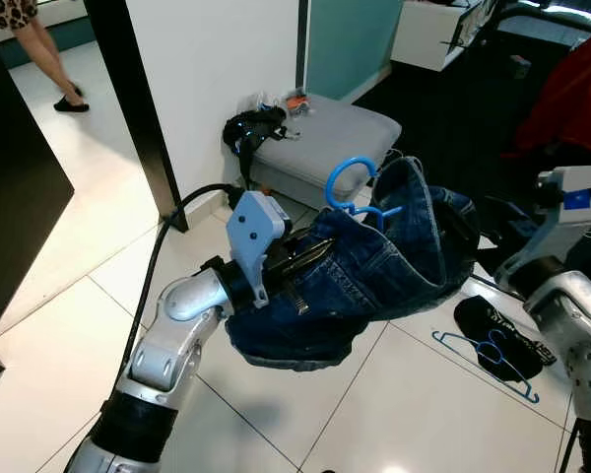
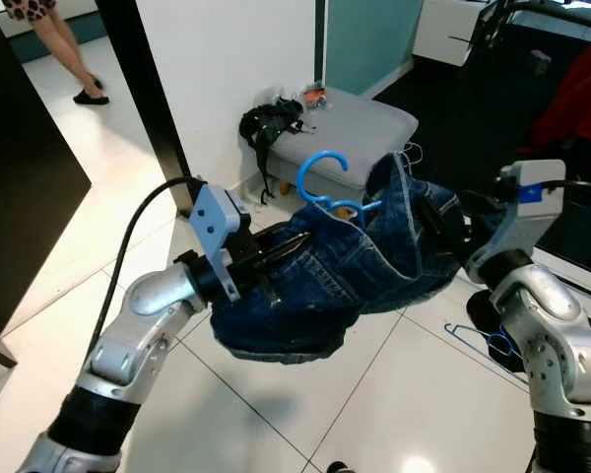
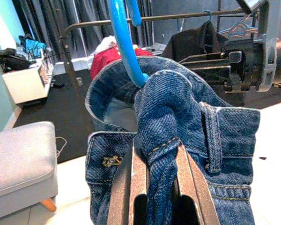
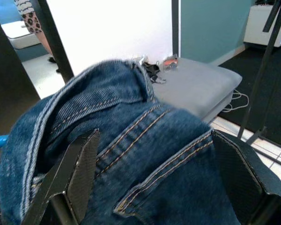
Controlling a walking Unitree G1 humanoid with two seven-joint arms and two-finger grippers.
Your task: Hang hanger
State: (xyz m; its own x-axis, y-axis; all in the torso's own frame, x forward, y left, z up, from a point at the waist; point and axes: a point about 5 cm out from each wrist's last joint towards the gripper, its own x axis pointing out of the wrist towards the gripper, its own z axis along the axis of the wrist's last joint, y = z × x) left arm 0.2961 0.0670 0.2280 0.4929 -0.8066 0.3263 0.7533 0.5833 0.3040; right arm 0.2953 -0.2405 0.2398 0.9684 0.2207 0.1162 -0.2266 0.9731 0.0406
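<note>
White tiled floor point(image 1: 69, 325), grey ottoman point(image 1: 325, 138), dark rug point(image 1: 453, 118) beyond.

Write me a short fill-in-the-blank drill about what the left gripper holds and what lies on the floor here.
1. The left gripper holds a pair of blue denim ____ above the white tiled floor.
2. The hook of a ____ plastic hanger sticks up from the waistband.
3. The left gripper fingers are shut on a fold of ____.
4. A second thin blue wire hanger lies on the ____.

Missing words: jeans; blue; denim; floor
</note>
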